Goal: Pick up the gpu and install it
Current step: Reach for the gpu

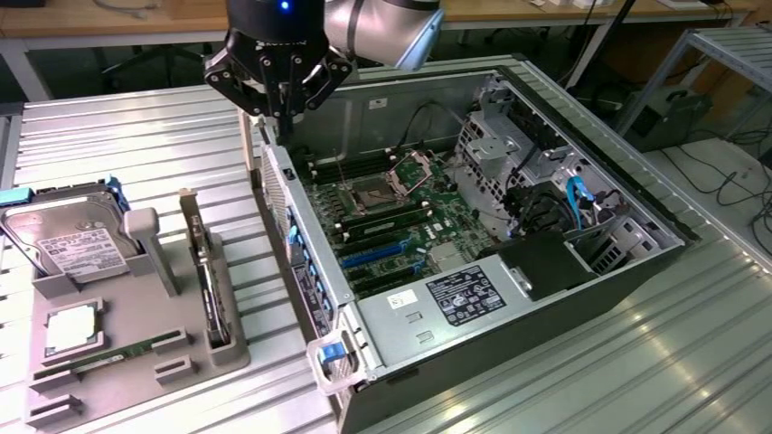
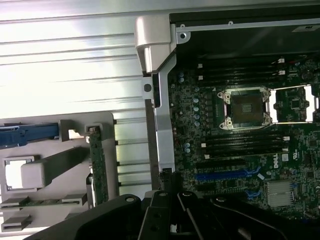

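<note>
Closed and empty, my gripper [image 1: 282,110] hangs above the computer case [image 1: 657,203], over the wall that faces the tray. Its fingertips are pressed together and touch nothing.

The ribbed metal table [image 1: 145,136] carries everything. A bare strip of it runs between tray and case, and more lies open beyond the tray on the exterior view's left.

The case lies on its side with the cover off, so the motherboard [image 1: 386,217] is reachable from above. It is bounded all round by the raised case walls.

The exterior view gives the depth of those walls and the power supply [image 1: 465,298] at the near end. It also gives the height of the parts standing in the grey tray [image 1: 133,380].

The wrist view looks straight down past my gripper [image 2: 172,200]. It lays the CPU socket [image 2: 246,106] and the blue slots [image 2: 227,176] out flat, and the slots are unoccupied.

In the tray the hard drive [image 1: 67,240] leans at the far corner.

The gpu [image 1: 215,298] stands on its long edge in the slot nearest the case, with its metal bracket at the far end. It is untouched and apart from my fingers. From the wrist it appears as a narrow strip [image 2: 97,165].

The RAM stick [image 1: 108,354] stands on its long edge beside it.
</note>
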Action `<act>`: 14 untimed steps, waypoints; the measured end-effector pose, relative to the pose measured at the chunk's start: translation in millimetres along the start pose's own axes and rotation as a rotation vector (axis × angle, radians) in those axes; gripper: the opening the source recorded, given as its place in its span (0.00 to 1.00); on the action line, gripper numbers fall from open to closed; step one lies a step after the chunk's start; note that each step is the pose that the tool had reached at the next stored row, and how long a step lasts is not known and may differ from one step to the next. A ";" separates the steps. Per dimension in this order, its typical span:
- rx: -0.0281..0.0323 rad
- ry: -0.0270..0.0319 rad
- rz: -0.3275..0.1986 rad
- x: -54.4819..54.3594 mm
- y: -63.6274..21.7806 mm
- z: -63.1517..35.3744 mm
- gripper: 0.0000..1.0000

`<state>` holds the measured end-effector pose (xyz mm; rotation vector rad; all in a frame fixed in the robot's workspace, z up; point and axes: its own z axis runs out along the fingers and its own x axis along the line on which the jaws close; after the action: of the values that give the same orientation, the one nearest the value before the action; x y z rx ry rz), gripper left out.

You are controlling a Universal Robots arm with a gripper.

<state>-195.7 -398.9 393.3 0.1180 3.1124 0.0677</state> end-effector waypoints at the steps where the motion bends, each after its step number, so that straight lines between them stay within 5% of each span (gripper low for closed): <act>1: 0.0000 0.0000 0.000 0.8 -0.1 0.0 0.11; 14: 0.0001 0.0001 0.000 9.2 -0.7 -0.3 0.11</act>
<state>-204.9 -398.9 393.3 0.1180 3.1125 0.0676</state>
